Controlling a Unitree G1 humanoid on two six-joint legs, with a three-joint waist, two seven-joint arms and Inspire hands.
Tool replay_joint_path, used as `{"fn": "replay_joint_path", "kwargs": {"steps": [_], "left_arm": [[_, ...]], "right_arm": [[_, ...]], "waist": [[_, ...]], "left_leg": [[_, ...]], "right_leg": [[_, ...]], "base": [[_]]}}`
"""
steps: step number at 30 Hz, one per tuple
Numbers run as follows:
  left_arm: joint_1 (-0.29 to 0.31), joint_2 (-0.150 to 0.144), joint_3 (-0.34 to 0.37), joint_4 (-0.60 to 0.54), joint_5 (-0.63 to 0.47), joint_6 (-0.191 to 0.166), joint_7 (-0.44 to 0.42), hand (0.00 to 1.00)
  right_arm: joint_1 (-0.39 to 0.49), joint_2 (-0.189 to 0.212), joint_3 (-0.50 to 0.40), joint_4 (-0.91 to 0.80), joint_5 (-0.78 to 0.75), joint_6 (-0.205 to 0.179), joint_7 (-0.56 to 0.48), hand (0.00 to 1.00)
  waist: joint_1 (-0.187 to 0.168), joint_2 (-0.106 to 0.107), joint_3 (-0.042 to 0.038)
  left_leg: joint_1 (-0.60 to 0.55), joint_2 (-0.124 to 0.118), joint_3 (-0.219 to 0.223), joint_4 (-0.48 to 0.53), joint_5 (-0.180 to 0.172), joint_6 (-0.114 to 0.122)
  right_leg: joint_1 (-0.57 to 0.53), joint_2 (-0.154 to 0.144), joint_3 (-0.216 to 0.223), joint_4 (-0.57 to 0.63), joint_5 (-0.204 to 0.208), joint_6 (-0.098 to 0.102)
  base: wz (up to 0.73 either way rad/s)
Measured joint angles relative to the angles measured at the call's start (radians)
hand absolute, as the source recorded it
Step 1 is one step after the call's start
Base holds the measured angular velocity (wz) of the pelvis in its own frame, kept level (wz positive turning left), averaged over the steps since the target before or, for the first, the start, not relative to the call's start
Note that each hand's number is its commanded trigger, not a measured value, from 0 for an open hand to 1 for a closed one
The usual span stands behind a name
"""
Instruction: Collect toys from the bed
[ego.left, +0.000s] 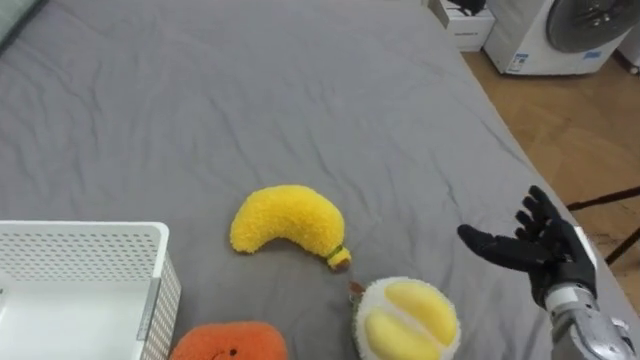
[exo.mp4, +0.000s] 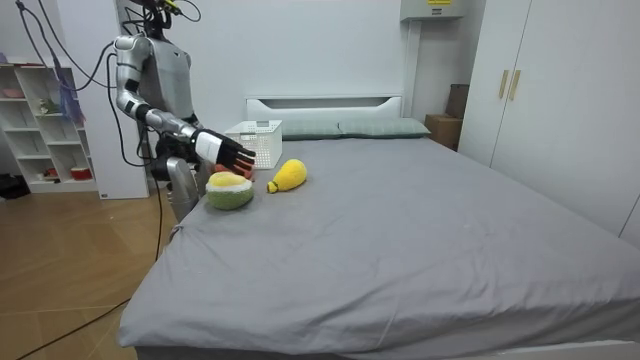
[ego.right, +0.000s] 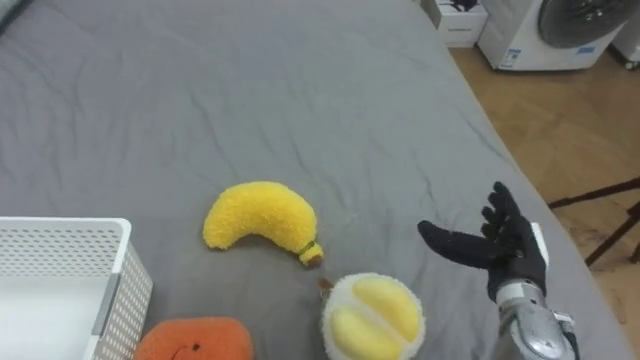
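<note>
On the grey bed (ego.left: 300, 100) you see the banana toy (ego.left: 288, 222), round yellow-and-white toy (ego.left: 407, 320) and orange toy (ego.left: 228, 342) lying close together just right of the white basket (ego.left: 85, 248) | right hand (ego.left: 545, 252) hovers just right of the round toy, apart from it, fingers spread, holding nothing

No lettering can be read anywhere. A white appliance (ego.left: 560, 35) on the floor beyond the bed (ego.left: 300, 100) carries a small blue label (ego.left: 516, 62) (its print too small to make out).
</note>
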Motion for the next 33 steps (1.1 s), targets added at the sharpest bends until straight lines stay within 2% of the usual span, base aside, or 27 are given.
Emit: {"fn": "replay_joint_path", "kwargs": {"steps": [5,9,15,20,26,33], "left_arm": [[-0.002,0.001,-0.020,-0.010,-0.001,0.020,0.002,0.00],[0.003,0.003,-0.029,-0.010,-0.001,0.021,0.002,0.00],[0.005,0.004,-0.026,-0.011,0.000,0.021,0.002,0.00],[0.003,0.006,-0.019,-0.010,-0.002,0.022,-0.007,0.00],[0.002,0.006,-0.019,-0.017,-0.001,0.030,-0.016,0.00],[-0.020,0.008,-0.019,-0.019,-0.002,0.039,-0.016,0.00]], "right_arm": [[0.000,0.000,0.020,0.014,-0.104,0.039,0.034,0.00],[0.001,0.000,0.020,0.049,-0.199,0.045,0.064,0.00],[0.001,0.000,0.019,0.068,-0.342,0.064,0.122,0.00],[-0.001,0.000,0.019,0.068,-0.423,0.069,0.176,0.00],[0.000,0.000,0.019,0.073,-0.458,0.110,0.226,0.00],[0.000,0.000,0.020,0.080,-0.462,0.122,0.254,0.00]], "waist": [[0.001,0.004,-0.0013],[0.002,0.003,-0.0018],[0.012,-0.010,-0.0086],[0.029,-0.014,-0.0052],[0.042,-0.023,0.0007],[0.046,-0.030,-0.0019]], "left_leg": [[0.003,0.000,-0.007,0.001,0.000,0.000],[0.003,0.000,-0.006,0.004,0.000,0.000],[0.005,0.000,-0.005,0.004,0.000,0.000],[0.018,0.000,-0.006,0.002,0.000,0.000],[0.013,-0.001,-0.006,0.002,0.000,0.000],[0.004,-0.001,-0.009,0.002,0.000,0.000]], "right_leg": [[0.006,0.000,-0.007,0.001,0.000,0.000],[0.007,0.000,-0.005,0.001,0.000,0.000],[0.008,0.001,-0.004,0.001,0.000,0.000],[0.024,0.001,-0.002,-0.002,0.000,0.000],[0.022,0.000,0.001,-0.001,0.000,0.000],[0.021,0.001,-0.001,-0.004,0.000,0.000]], "base": [[0.03],[0.00],[0.00],[0.01],[0.00],[0.00]]}}
